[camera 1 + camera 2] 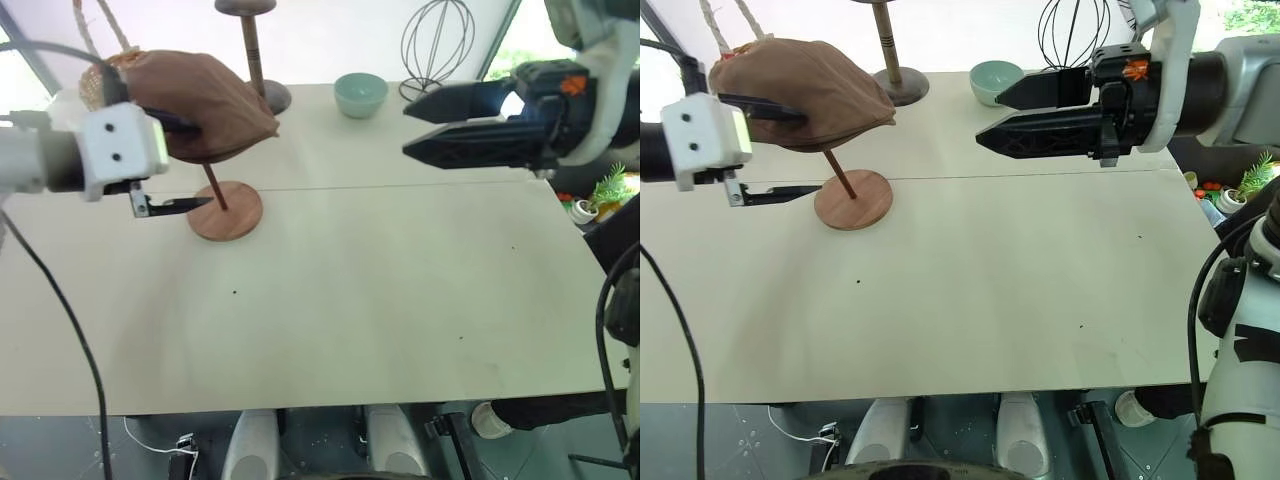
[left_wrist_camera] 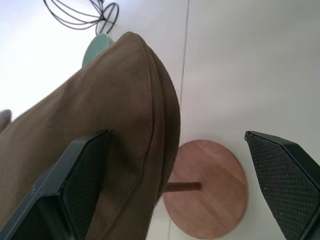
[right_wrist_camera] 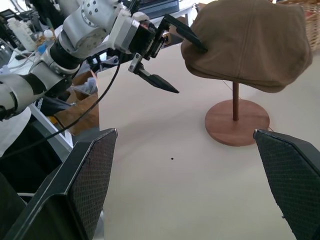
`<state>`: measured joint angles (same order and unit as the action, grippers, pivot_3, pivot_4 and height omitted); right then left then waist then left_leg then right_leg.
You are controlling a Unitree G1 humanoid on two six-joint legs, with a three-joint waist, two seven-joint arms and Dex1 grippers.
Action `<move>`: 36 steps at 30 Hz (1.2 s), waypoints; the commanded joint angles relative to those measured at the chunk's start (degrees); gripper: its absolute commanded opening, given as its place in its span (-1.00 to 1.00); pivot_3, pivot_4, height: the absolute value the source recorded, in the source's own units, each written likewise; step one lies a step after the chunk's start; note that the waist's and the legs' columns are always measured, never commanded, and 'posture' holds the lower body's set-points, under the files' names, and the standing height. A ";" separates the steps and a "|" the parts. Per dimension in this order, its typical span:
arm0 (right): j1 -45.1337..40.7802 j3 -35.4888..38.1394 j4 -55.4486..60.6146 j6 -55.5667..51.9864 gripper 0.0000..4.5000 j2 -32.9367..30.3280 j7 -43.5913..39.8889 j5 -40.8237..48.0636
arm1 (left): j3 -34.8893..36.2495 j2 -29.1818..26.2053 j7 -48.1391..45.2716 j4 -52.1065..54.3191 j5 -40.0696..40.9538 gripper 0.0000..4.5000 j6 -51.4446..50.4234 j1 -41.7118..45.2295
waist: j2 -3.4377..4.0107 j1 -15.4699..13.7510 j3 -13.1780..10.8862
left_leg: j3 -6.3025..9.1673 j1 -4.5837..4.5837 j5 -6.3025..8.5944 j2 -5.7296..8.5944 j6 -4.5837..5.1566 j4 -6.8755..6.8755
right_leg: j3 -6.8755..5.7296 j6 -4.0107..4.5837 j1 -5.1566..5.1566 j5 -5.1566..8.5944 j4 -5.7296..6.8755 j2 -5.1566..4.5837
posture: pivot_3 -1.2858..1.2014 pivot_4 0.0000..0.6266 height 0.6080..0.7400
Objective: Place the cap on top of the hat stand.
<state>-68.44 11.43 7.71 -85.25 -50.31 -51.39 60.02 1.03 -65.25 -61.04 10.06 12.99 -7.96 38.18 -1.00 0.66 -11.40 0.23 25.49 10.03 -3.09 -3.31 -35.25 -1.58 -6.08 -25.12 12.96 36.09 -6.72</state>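
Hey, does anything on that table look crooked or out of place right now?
The cap sits on the hat stand, but it looks lopsided: it overhangs toward the left gripper, whose upper finger touches its edge. The stand's rod is upright. The teal bowl stands upright, nothing is spilled.

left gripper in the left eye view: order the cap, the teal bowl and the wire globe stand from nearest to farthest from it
Measured from the left gripper, which is open:
1. The cap, sitting on the hat stand, with one finger right against its side.
2. The teal bowl, farther back on the table and toward the right.
3. The wire globe stand, at the table's back edge, right of the bowl.
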 commanded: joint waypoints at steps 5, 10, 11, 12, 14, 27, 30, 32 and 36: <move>-0.63 2.51 0.70 0.48 0.98 -0.29 3.09 1.58 | 0.96 6.19 11.81 3.57 -10.90 1.00 3.99 1.67 | -0.01 0.10 0.00 | 0.00 -0.01 0.00 0.00 0.00 -0.06 | 0.02 -0.03 0.02 -0.02 0.03 0.00 | 0.03 -0.52 0.82; -0.57 2.33 0.11 1.51 0.98 0.25 4.67 1.44 | -1.71 7.32 17.10 6.55 -21.90 1.00 8.64 -0.67 | -0.01 0.05 0.00 | 0.00 -0.02 -0.01 0.00 0.01 -0.05 | 0.02 -0.10 0.02 -0.05 0.04 0.01 | 0.03 -0.52 0.82; -0.63 2.21 -0.02 1.84 0.98 0.34 4.82 1.33 | -2.41 7.20 17.72 6.72 -24.08 1.00 9.80 -0.98 | -0.01 0.01 0.01 | 0.00 -0.02 -0.01 0.00 0.01 -0.05 | 0.02 -0.19 0.02 -0.10 0.04 0.01 | 0.03 -0.52 0.82; -0.69 2.10 -0.17 2.14 0.98 0.46 4.94 1.25 | -2.99 7.10 18.43 6.72 -26.03 1.00 11.29 -1.24 | -0.01 0.02 0.01 | 0.00 -0.02 -0.01 0.00 0.01 -0.06 | 0.02 -0.19 0.03 -0.10 0.04 0.01 | 0.03 -0.52 0.82; -0.82 1.80 -0.51 2.66 0.98 0.73 5.17 1.07 | -3.83 7.10 19.12 6.80 -28.89 1.00 12.89 -1.68 | -0.01 0.01 0.01 | 0.00 -0.03 0.00 0.00 0.01 -0.06 | 0.02 -0.18 0.03 -0.10 0.04 0.01 | 0.03 -0.52 0.82; 0.33 0.22 -0.73 4.88 1.00 1.26 5.28 0.59 | -3.01 10.79 21.26 6.70 -33.33 -0.96 14.29 -2.02 | -0.01 0.02 0.01 | 0.01 -0.03 -0.01 0.00 0.01 -0.06 | 0.02 -0.19 0.04 -0.11 0.05 0.01 | 0.03 -0.52 0.82; 0.88 0.03 -0.55 5.28 1.00 1.18 5.09 0.67 | -1.30 11.15 23.93 5.15 -33.14 -0.96 16.79 -1.93 | -0.01 0.01 0.01 | 0.01 -0.03 -0.01 0.00 0.01 -0.07 | 0.02 -0.20 0.04 -0.11 0.05 0.01 | 0.03 -0.52 0.82; 1.05 -0.10 -0.59 5.49 1.00 1.08 4.88 0.75 | 0.25 11.46 26.15 4.09 -32.11 -0.96 19.95 -2.15 | -0.01 0.05 0.01 | 0.02 -0.03 -0.01 0.00 0.01 -0.07 | 0.02 -0.21 0.04 -0.12 0.06 0.01 | 0.03 -0.52 0.82; 1.57 -0.36 -0.62 5.88 1.00 1.00 4.46 0.67 | 4.11 11.34 30.08 1.18 -29.09 -0.96 28.90 -3.29 | -0.01 0.10 0.01 | 0.01 -0.04 -0.01 0.00 0.01 -0.07 | 0.02 -0.22 0.04 -0.13 0.06 0.01 | 0.03 -0.52 0.82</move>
<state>-66.37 10.25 6.34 -80.70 -48.51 -46.44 60.79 1.64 -53.51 -33.17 11.59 -17.86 17.44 34.88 -1.01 0.76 -11.39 0.24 25.46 10.02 -3.10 -3.30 -35.31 -1.56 -6.31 -25.08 12.83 36.15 -6.71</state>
